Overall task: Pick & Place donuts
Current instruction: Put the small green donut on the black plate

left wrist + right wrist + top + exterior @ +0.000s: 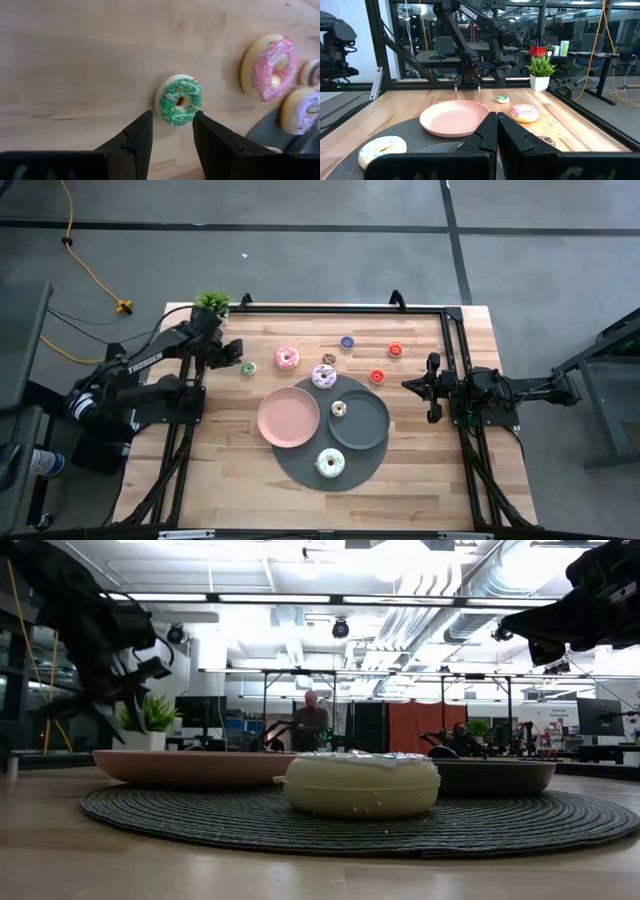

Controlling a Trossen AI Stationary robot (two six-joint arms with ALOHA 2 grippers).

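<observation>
Two half-open left fingers (137, 142) flank green donut (180, 100), empty.

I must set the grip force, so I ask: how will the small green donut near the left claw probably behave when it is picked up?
The green donut is small, so it is probably light. It lies flat on the table, so it should not roll, but a push from the open left claw may slide it. Its rounded rim may slip from the fingers.
</observation>
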